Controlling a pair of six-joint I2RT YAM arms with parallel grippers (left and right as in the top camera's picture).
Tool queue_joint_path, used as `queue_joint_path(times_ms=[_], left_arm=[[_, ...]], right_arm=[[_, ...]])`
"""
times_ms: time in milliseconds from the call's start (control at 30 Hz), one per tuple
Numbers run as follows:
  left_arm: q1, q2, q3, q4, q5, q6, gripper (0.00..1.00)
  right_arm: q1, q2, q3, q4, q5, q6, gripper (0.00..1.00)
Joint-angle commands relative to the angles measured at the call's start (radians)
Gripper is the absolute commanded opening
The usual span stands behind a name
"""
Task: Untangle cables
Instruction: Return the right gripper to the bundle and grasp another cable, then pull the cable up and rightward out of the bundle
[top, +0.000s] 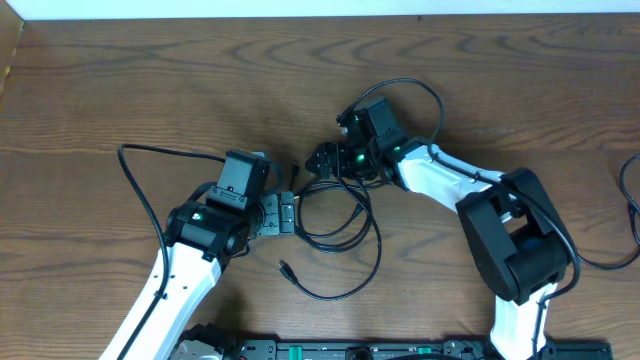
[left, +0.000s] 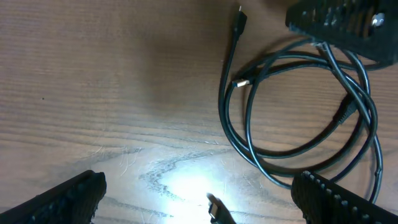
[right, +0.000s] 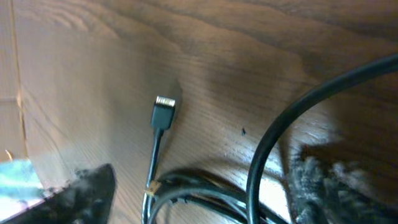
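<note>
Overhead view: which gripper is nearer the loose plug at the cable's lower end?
Left. The left gripper sits just above the plug in the picture; the right gripper is higher still, clearly farther away.

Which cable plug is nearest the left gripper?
The small black plug at the left wrist view's bottom edge, on the table below the open left gripper; others lie farther.

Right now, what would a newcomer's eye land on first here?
The tangle of black cables looped mid-table between the two arms stands out first. The right claw sits open over the top of the loops, and the left claw is open at their left edge. In the right wrist view, a silver-tipped plug sticks out from the bundle.
</note>
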Motion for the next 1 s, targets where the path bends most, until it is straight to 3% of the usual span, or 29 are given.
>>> queue_joint_path(times_ms=[0,200,500,967], left_arm=[[0.004,-0.008,0.020,-0.002,-0.013,-0.005,1.00],[0.004,-0.008,0.020,-0.002,-0.013,-0.005,1.00],[0.004,-0.008,0.020,-0.002,-0.013,-0.005,1.00],[0.004,-0.008,0.020,-0.002,-0.013,-0.005,1.00]], right_arm=[[0.019,0.022,-0.003,0.010,-0.002,0.006,0.75],[0.025,0.022,-0.003,0.031,-0.002,0.002,0.01],[-0.016,-0.068,0.020,-0.016,0.010,-0.066,0.01],[-0.172,-0.659,0.067,-0.108,0.082,-0.079,0.01]])
